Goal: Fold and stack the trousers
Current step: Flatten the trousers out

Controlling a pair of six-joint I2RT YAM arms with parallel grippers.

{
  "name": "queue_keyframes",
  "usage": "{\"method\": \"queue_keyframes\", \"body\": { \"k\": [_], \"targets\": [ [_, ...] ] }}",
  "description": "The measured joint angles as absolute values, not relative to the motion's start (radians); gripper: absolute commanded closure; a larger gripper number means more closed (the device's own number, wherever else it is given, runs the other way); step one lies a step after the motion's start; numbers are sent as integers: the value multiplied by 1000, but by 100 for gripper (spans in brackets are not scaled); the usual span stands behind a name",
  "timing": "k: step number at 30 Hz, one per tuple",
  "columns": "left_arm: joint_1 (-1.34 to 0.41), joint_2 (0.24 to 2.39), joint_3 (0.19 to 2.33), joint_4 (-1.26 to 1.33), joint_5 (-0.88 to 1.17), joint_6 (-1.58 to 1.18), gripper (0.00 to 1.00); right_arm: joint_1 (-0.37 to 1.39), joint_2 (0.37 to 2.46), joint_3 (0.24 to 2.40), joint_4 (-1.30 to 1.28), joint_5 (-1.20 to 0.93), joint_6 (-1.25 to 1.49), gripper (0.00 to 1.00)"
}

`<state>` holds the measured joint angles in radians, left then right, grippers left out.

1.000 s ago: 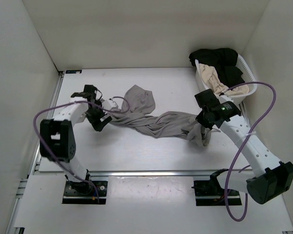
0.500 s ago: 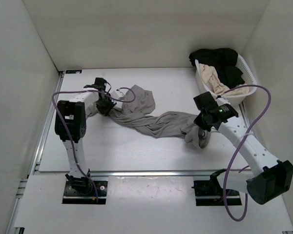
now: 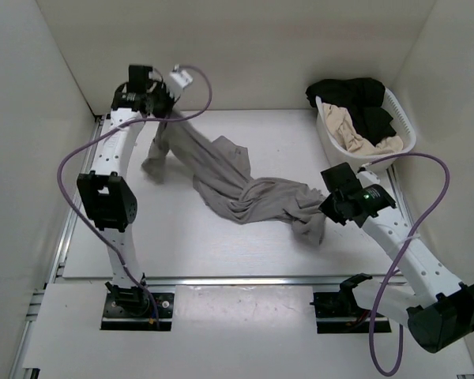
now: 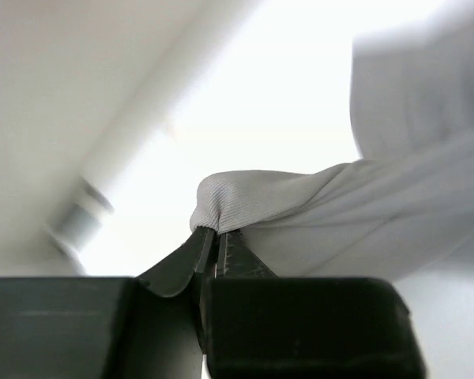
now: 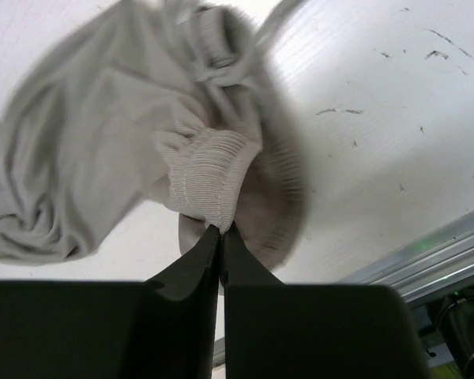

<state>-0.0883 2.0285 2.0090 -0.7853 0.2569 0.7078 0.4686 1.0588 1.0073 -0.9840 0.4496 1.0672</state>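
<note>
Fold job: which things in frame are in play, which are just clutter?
In play:
- grey trousers, stretched between the arms
- left gripper, shut on one end, lifted
- right gripper, shut on the gathered waistband

Clutter:
- white basket, far right
- black garment, in and over the basket
- beige garment, in the basket

A robotics lab test cell is showing here, not a home.
Two robot arms, left (image 3: 114, 158) and right (image 3: 403, 245), are standing bolted on black base plates (image 3: 138, 310) beside an aluminium rail (image 3: 237, 279) at the near edge of a white table (image 3: 182, 229). Purple cables (image 3: 61, 180) are looping off their joints, plain white walls (image 3: 245, 55) are boxing the table in, and a white laundry basket (image 3: 404, 120) is sitting at the far right.
</note>
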Motion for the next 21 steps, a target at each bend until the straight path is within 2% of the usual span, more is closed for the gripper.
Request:
{"method": "queue_keyframes", "body": {
  "k": [1, 2, 5, 9, 12, 16, 20, 21],
  "targets": [
    [-116, 2037, 2112, -769, 258, 705, 79, 466, 1050, 998, -987, 450, 1069, 100],
    [-152, 2044, 2192, -748, 257, 707, 50, 465, 1042, 989, -993, 450, 1070, 100],
    [-298, 2064, 2312, -694, 250, 723, 3, 464, 1030, 965, -996, 449, 1074, 100],
    [-463, 2167, 2314, -682, 246, 728, 0, 464, 1026, 941, -995, 442, 1078, 100],
    [-504, 2268, 2246, -708, 215, 717, 0, 464, 1027, 937, -995, 435, 1081, 100],
    [-463, 2303, 2115, -783, 167, 673, 0, 464, 1027, 931, -991, 428, 1085, 100],
    [-346, 2271, 2079, -808, 128, 584, 0, 464, 1026, 902, -980, 421, 1089, 100],
    [-316, 2255, 2070, -806, 121, 561, 3, 464, 1026, 893, -976, 419, 1090, 100]
  ]
}}
